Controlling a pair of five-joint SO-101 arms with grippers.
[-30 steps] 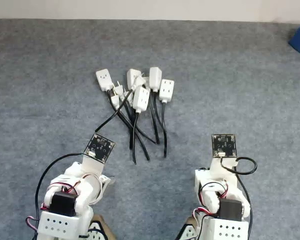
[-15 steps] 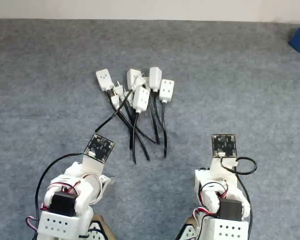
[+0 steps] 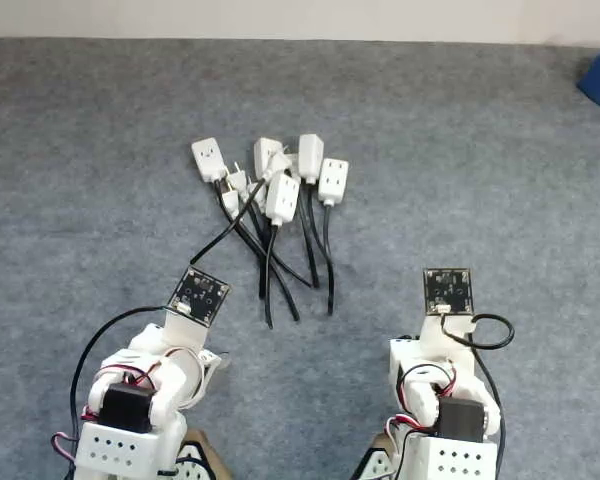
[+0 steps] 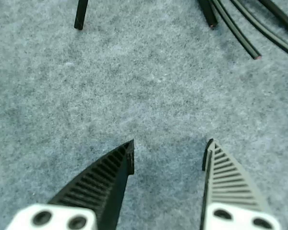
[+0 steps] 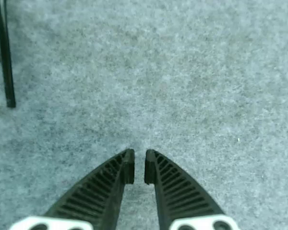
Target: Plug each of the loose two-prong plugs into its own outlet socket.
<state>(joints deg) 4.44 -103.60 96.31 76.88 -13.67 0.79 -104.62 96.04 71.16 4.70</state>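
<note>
Grey carpeted worktop (image 3: 500, 150): plug-and-socket pile (image 3: 280, 185), upper centre, unchanged; left tool (image 4: 168, 158) spread, right tool (image 5: 137, 167) nearly pressed together; task looks unstarted.

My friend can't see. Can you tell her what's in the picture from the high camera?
A jumbled pile of white outlet sockets and two-prong plugs lies on a grey carpet, with black cords trailing toward the near edge. The white left arm and right arm sit at that edge, short of the pile.
</note>
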